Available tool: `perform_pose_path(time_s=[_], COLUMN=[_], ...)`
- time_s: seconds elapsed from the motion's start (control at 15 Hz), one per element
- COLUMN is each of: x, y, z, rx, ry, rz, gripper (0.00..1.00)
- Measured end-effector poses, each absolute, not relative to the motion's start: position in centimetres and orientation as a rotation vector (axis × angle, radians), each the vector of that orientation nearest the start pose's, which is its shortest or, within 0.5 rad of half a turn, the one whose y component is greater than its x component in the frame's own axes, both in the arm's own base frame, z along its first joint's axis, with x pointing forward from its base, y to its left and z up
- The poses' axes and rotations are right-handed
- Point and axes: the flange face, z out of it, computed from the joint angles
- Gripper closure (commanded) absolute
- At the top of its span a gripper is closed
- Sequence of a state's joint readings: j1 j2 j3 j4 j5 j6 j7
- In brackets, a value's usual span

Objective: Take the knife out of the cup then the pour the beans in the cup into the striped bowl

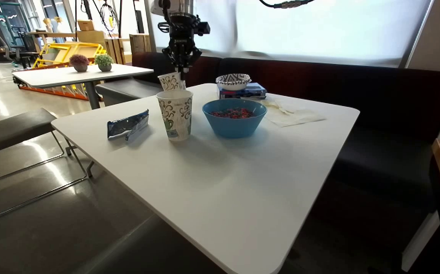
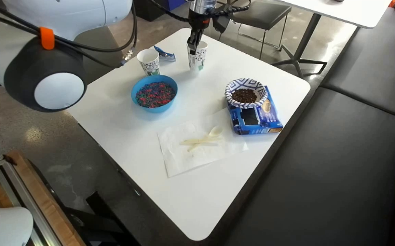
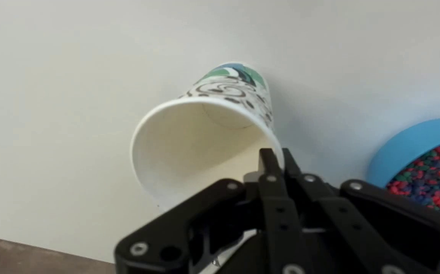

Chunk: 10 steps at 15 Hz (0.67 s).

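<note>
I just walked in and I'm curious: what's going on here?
A robot's gripper is holding a patterned paper cup by its rim; what shows of the inside looks empty. Dark brown beans lie in the striped bowl, which sits on a blue package, so the pouring may already be done. Another printed cup stands near a blue bowl of colorful bits.

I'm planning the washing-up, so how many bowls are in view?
2. The round bright-blue bowl stands directly on the white table; the round white bowl with dark-blue stripes rests on a flat blue cardboard box. No others show.
</note>
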State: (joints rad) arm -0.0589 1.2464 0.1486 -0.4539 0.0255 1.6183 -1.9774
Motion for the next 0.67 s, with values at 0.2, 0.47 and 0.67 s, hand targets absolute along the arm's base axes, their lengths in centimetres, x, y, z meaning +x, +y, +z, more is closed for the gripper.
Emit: perform_pose_path(time_s=[0.2,0.47,0.67], x=[79.2,78.4,77.7], y=[0.5,0.5,0.3], z=[27.6,27.2,26.8], rx=[1.647,1.459,1.284], ry=[2.892,3.045,3.182], rz=[0.156,0.137,0.147], gripper=[0.99,0.99,0.99])
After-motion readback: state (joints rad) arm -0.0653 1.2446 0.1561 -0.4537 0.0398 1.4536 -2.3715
